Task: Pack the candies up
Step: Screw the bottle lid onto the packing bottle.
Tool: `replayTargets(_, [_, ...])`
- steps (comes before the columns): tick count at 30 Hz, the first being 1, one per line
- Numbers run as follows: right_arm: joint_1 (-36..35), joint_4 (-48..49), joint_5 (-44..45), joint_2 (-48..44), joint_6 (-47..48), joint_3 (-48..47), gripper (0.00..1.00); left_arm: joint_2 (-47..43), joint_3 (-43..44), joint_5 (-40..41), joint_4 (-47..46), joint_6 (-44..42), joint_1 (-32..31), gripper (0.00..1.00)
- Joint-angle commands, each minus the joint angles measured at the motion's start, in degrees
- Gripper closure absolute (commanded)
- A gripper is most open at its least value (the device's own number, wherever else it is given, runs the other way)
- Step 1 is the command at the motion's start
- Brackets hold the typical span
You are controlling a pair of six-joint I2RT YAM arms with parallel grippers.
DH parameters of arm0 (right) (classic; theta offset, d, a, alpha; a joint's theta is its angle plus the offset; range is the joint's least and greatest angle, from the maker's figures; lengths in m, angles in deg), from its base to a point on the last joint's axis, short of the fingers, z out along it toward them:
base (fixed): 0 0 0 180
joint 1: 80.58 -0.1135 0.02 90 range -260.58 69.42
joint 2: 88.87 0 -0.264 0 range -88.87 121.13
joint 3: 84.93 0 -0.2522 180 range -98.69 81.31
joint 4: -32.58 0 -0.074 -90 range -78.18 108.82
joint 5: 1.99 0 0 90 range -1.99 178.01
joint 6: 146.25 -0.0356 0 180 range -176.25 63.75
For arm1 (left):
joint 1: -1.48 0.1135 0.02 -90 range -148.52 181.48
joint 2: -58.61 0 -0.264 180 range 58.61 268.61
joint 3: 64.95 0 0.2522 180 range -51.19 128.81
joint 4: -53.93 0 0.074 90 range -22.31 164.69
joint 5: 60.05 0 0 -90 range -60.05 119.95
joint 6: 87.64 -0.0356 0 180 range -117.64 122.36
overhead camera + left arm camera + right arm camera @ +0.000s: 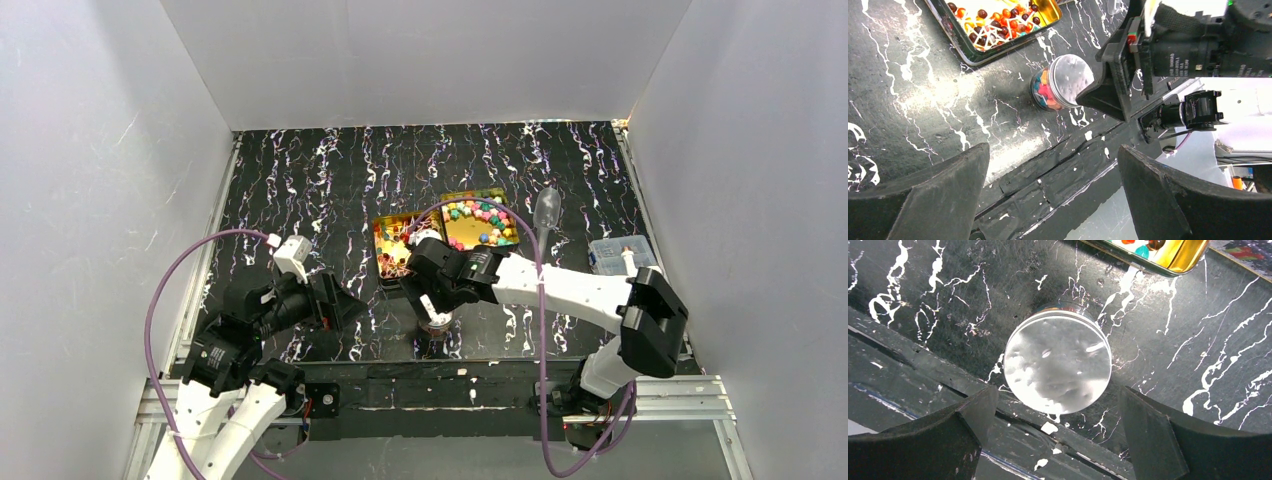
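White walls (100,150) close in a black, white-veined bench (300,180). 2 arms reach over it from the near edge: the left arm (235,345) bends low at the near left, and the right arm (570,290) stretches in from the right toward the middle. The left claw (1053,152) is spread wide and grasps nothing, hanging above the bench's near edge. The right claw (1058,400) is likewise released, with 1 finger on either side of a jar (437,320) below it, clear of it in the wrist view. 2 gold tins lie open side by side at mid-bench, the left tin (376,240) and the right tin (472,194). A clear box (622,252) sits near the right wall. The jar stands upright close to the near edge, its silver lid (1058,362) on. The candies (485,220) fill both tins, and more show through the jar's clear side in the left wrist view.
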Motion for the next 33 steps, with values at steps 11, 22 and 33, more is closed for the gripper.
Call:
replayTargets(11, [-0.1, 1.4, 0.3, -3.1, -0.5, -0.2, 0.27, 1.5, -0.9, -3.0, -0.9, -0.7, 0.4, 0.01])
replayTargets(22, [-0.1, 1.9, 0.9, 1.6, 0.5, -1.7, 0.26, 1.5, -0.9, -2.9, -0.9, -0.8, 0.4, 0.01])
replayTargets(33, [-0.1, 2.3, 0.6, 3.6, 0.8, -1.8, 0.25, 1.3, -1.0, -2.8, -0.9, -0.7, 0.4, 0.01])
